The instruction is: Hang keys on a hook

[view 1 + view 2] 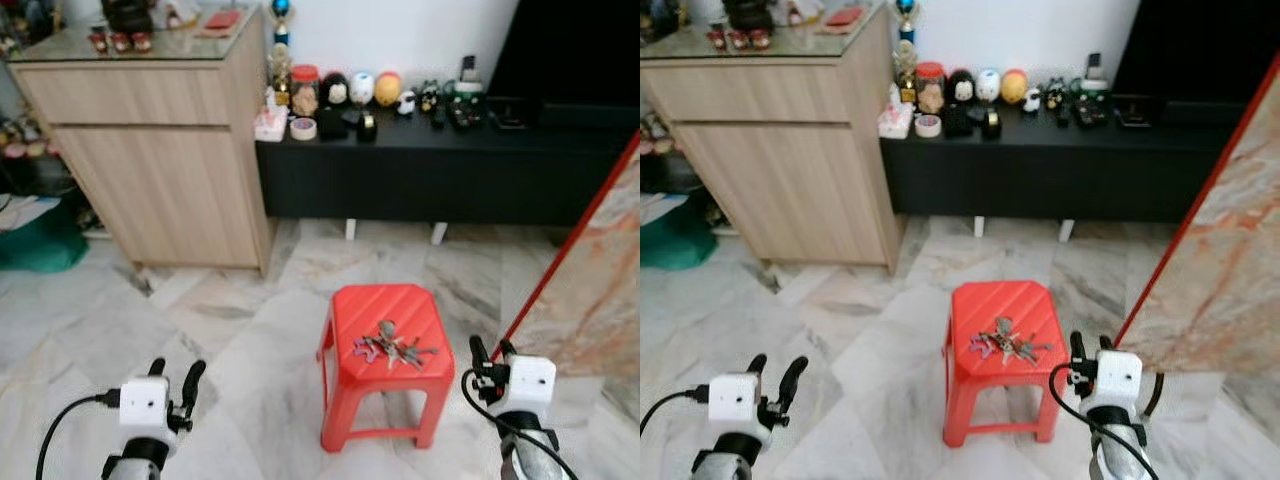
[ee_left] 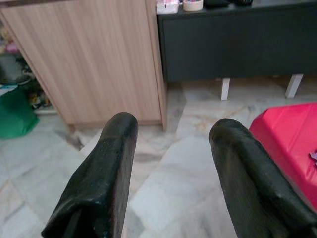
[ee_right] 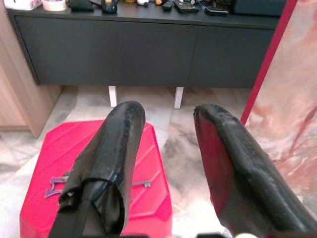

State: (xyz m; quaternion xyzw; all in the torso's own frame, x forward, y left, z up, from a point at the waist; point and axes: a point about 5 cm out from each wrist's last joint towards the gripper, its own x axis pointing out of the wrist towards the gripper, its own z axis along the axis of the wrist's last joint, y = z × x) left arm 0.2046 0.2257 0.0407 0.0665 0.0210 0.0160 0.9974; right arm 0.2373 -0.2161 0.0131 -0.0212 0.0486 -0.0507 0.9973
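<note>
Marble floor (image 1: 250,350) carries a red stool (image 1: 345,310) with keys (image 1: 392,348) on top, flanked by the spread, empty left gripper (image 1: 175,373) and right gripper (image 1: 490,350).

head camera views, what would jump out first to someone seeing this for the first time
A bright red plastic stool stands on the pale marble floor, with a bunch of keys lying on its seat. The right gripper, open, hovers just beside the stool; the left gripper, also open, hangs over the floor. Behind, a black low cabinet carries small figurines.
</note>
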